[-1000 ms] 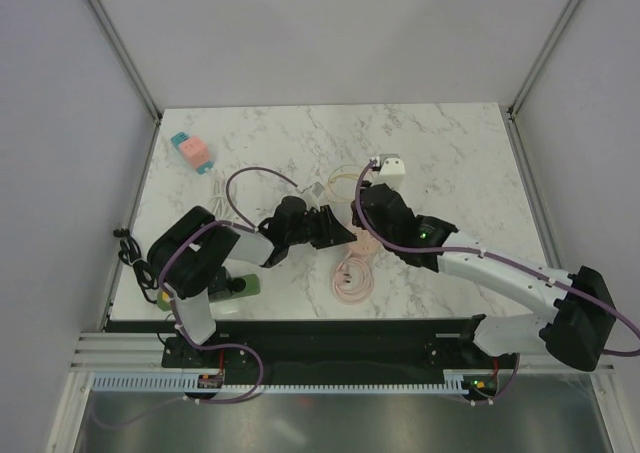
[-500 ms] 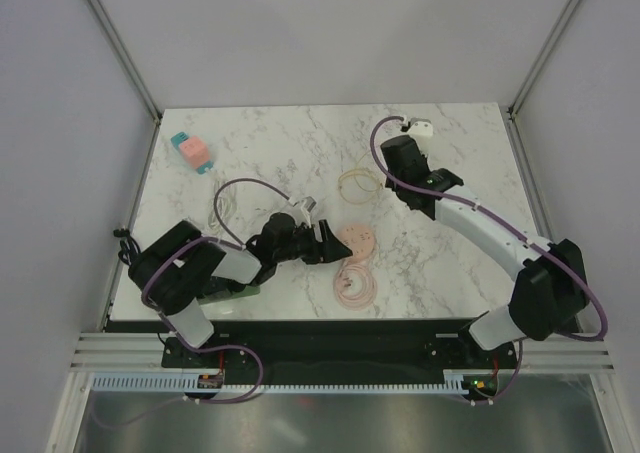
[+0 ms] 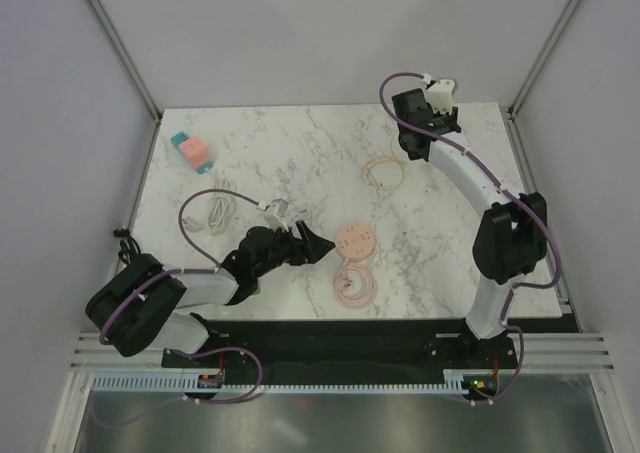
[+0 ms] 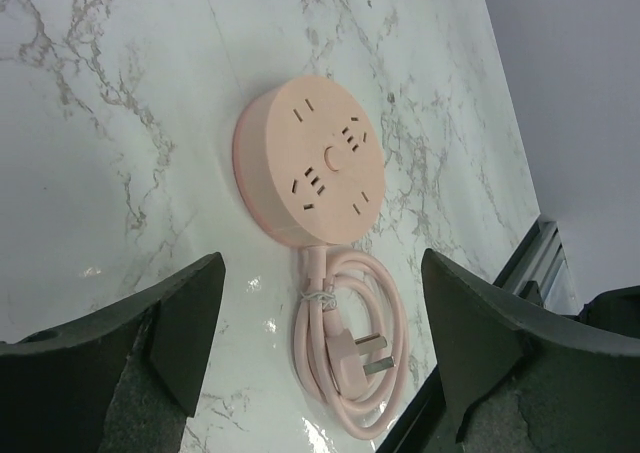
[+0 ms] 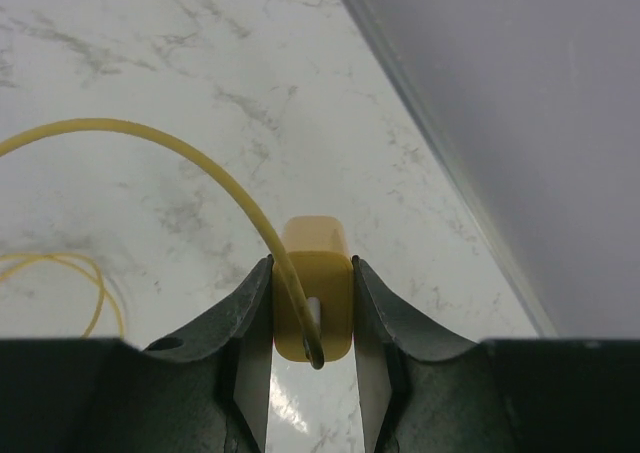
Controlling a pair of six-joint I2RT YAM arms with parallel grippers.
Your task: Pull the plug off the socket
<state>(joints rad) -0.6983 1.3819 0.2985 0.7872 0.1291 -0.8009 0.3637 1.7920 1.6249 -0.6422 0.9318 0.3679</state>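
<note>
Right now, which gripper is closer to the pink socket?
Left. The left gripper sits open just left of the socket; the right gripper, holding a yellow plug, is far behind it.

Top external: high overhead, looking down on the whole table (image 3: 280,143).
Left wrist: low, close, facing the pink socket (image 4: 310,163).
Right wrist: very close on the yellow plug (image 5: 320,238).
Shared: socket, in top and left wrist.

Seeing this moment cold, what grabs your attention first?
The right gripper, high over the far right corner of the table, clamps a yellow plug, its yellow cable trailing down onto it. The round pink socket lies empty near the front edge, before the open left gripper.
</note>
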